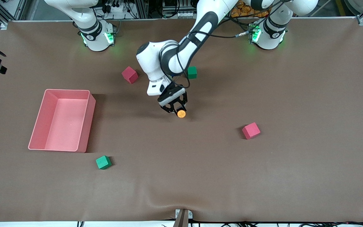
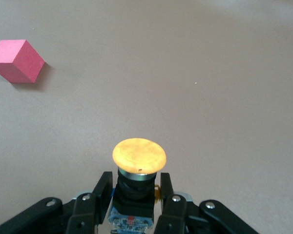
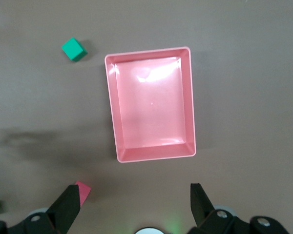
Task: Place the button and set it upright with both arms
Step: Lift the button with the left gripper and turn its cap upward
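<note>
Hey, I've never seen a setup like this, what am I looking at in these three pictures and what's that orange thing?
Two white robot arms stand at a brown table. One picture looks down from high across it; the other two come from cameras on each wrist. The left gripper, over the table's middle, is shut on the button, a small push-button with an orange cap. The right gripper waits open, high over the pink bin. Two red cubes and two green cubes lie scattered around.
</note>
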You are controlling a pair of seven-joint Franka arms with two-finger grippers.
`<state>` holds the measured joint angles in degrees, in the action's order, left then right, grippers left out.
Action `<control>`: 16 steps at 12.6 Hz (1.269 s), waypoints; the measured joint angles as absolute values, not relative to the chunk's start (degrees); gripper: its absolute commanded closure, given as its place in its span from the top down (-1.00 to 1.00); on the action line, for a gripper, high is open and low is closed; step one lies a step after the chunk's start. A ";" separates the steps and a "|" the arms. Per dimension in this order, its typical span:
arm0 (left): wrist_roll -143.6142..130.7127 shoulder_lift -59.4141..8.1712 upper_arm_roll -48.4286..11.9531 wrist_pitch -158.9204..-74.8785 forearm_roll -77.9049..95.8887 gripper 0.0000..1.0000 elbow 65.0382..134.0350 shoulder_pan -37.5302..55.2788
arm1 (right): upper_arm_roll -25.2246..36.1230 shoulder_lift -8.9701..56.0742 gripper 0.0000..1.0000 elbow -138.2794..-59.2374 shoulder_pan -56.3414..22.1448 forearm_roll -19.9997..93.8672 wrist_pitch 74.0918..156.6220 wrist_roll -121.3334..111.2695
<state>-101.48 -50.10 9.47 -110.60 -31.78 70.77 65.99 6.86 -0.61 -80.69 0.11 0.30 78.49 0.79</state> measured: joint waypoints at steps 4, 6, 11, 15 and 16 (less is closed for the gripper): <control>-110.77 -54.44 9.45 -102.86 -41.22 -1.00 71.42 70.68 | 7.20 -0.38 1.00 -80.01 0.13 0.30 78.30 0.79; -117.17 -56.17 9.46 -101.99 -42.17 -1.00 71.41 71.77 | 7.14 0.02 1.00 -80.01 0.11 0.30 78.30 0.79; -124.57 -56.26 9.53 -99.68 -42.86 -1.00 70.94 72.07 | 7.11 0.32 1.00 -80.01 0.09 0.31 78.30 0.79; -134.64 -56.27 9.51 -99.16 -43.17 -1.00 70.68 73.09 | 7.05 0.46 1.00 -80.02 0.04 0.33 78.30 0.79; -135.99 -56.29 9.52 -98.55 -43.98 -1.00 70.71 73.35 | 7.00 0.50 1.00 -80.02 0.01 0.34 78.30 0.79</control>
<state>-135.99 -56.29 9.52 -98.55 -43.98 70.71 73.35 7.00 0.50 -80.02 0.01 0.34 78.30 0.79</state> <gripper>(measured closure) 0.559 0.000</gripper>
